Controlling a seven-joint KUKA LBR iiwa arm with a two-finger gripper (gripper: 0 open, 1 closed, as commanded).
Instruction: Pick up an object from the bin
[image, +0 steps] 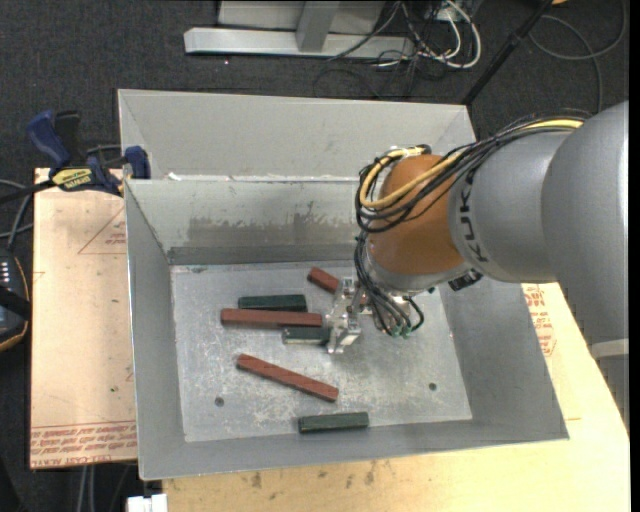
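Brown long bar, dk bar just beside claw.

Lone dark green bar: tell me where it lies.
In the camera view, the lone dark green bar lies flat by the near wall of the bin, just below the slanted red-brown bar.

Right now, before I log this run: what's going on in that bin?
The arm reaches into the bin from the right. Its tip sits low over the right ends of a long red bar and a short dark bar. Nothing looks lifted. A second red bar and a green bar lie flat nearby.
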